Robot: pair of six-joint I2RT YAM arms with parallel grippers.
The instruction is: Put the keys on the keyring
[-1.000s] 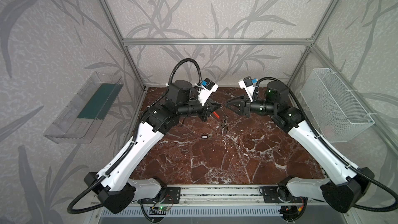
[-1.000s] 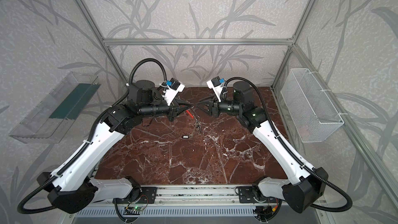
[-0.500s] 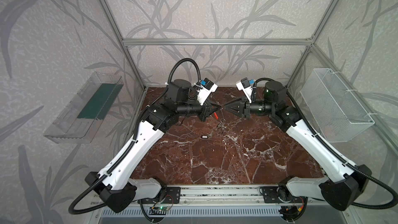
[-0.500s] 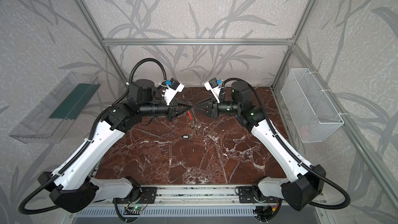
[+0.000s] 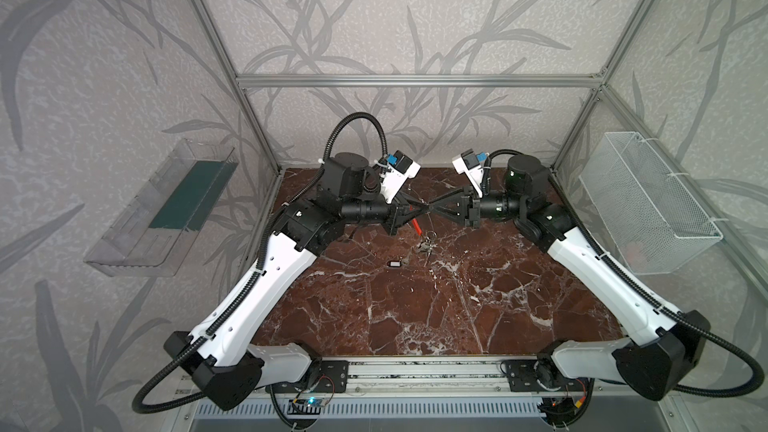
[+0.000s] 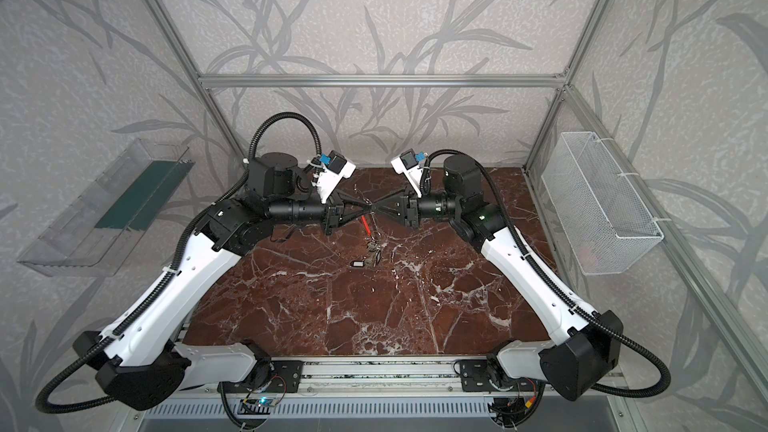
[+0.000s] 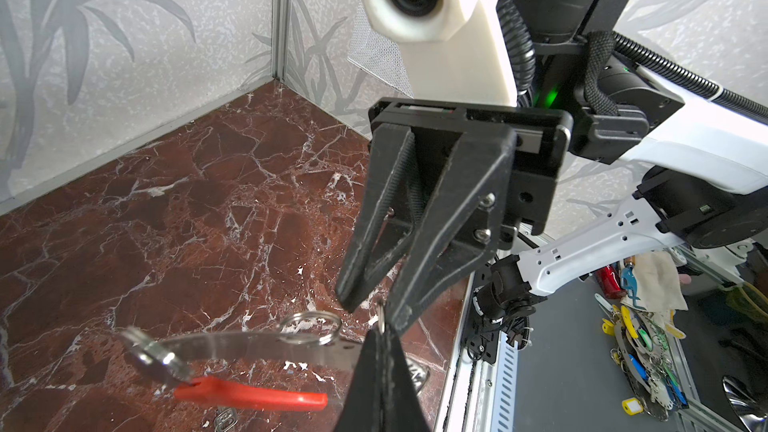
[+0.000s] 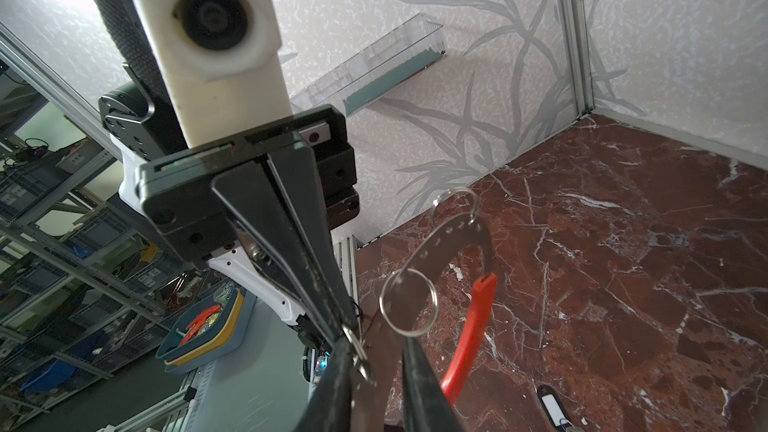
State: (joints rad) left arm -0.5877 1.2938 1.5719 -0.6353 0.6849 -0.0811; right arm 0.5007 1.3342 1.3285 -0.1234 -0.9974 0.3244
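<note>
Shows the left fingers [image 5: 424,211] pressed flat together on the grey band of the keyring [image 8: 451,238], holding it in the air over the far middle of the tabletop [image 5: 415,317]. Sets the right fingers [image 5: 437,208] tip to tip against them, parted by a narrow gap. Cannot tell from either wrist view whether these pinch the thin wire loop [image 8: 359,351] seen right at their tips. Reads in both top views only as two dark wedges meeting, the gap too small to make out. Shows two small split rings [image 8: 409,301] threaded on the band, and its red segment [image 8: 473,326] hanging down toward the tabletop. Places the keys [image 5: 424,245] in a small cluster under the red segment and a little nearer, too tiny to count, or to tell lying from hanging. Leaves one black tag [image 5: 395,263] alone just left of the cluster, flat on the tabletop; cuts off whatever hangs from it at the right wrist view's edge.
</note>
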